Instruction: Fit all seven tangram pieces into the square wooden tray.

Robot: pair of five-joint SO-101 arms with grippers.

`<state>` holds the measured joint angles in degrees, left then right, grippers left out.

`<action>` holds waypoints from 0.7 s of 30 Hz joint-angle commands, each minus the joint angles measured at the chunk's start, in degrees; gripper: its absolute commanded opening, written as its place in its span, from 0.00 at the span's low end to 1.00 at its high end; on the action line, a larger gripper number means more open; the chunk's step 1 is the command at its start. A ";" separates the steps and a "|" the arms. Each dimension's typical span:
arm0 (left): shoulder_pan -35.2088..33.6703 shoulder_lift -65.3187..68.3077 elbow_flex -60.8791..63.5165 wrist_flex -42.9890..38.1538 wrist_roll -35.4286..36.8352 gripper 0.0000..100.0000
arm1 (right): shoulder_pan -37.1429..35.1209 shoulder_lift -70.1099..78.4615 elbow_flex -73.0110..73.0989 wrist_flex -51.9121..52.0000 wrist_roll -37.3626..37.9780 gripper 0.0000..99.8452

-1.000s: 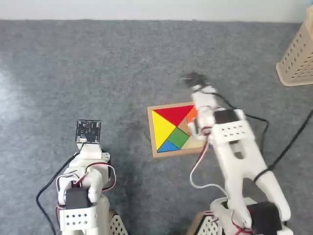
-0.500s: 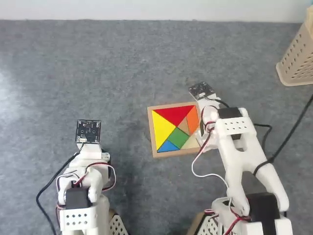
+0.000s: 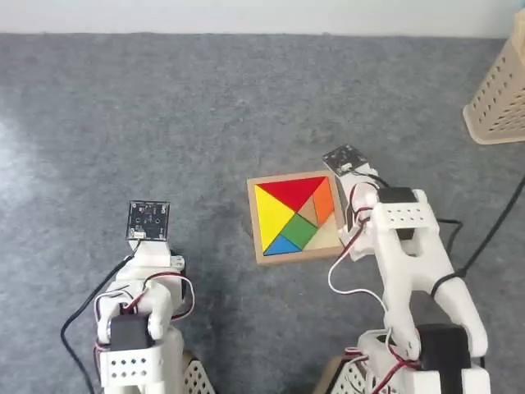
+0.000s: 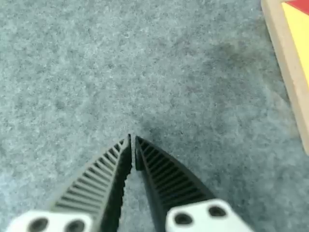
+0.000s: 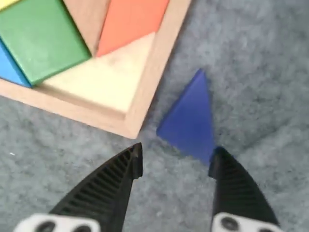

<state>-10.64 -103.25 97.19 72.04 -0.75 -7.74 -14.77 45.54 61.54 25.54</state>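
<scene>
Blue triangle (image 5: 189, 121) on carpet (image 5: 251, 58) beside tray (image 5: 145, 104) corner, 1 tip behind released right hand (image 5: 177, 150); left hand (image 4: 133, 140) clenched, empty.

The grey carpet (image 3: 164, 107) carries the tray (image 3: 252, 217) at centre, a blue triangle (image 5: 190, 118) just beside its corner, and a basket (image 3: 499, 94) upper right.

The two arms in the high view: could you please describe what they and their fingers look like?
The left arm and right arm are white plastic shells with rows of small holes, black motors, and red, white and black cables. Each wrist carries a small circuit-board camera. The fingers are black, tapered and ribbed, on white bases.
</scene>
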 commanded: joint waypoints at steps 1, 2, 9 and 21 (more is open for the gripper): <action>0.35 -0.88 -0.66 0.18 0.44 0.01 | 0.40 -0.31 -0.26 -1.71 1.23 0.25; 0.35 -0.88 -0.66 0.18 0.44 0.01 | 0.40 -0.31 -0.26 -2.33 1.23 0.25; 0.35 -0.88 -0.66 0.18 0.44 0.01 | 0.40 6.81 -2.64 -4.97 3.25 0.25; 0.35 -0.88 -0.66 0.18 0.44 0.01 | 1.36 17.89 -10.73 -4.44 2.99 0.25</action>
<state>-10.64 -103.25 97.19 72.04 -0.75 -7.30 1.67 38.42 57.23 28.09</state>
